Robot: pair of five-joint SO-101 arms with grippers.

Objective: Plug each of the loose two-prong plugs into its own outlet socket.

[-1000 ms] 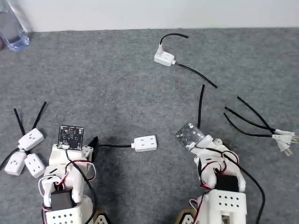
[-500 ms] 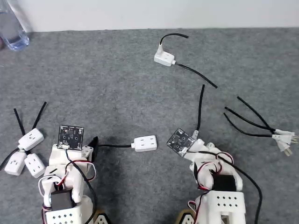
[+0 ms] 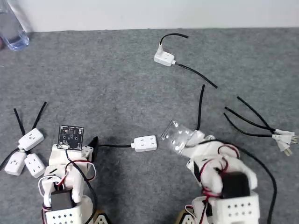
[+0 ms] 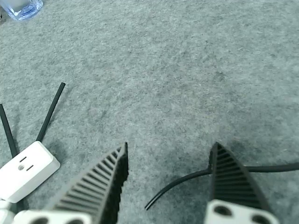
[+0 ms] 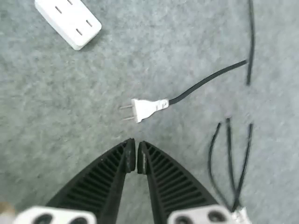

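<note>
One socket (image 3: 145, 143) lies on the grey mat (image 3: 107, 88) in the high view, spare plugs (image 3: 282, 137) well apart to its right. Left wrist view: the left gripper (image 4: 170, 154) gapes, empty, above the mat. Right wrist view: the right gripper (image 5: 136, 148) hangs clenched and empty just short of a plug (image 5: 142, 108); descending closed, it could shove the plug aside. White, two thin prongs, black cord (image 5: 205, 81).

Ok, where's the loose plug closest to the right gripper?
In the right wrist view the plug lies on the carpet just ahead of the shut right gripper, untouched; the white outlet block lies farther off.
</note>
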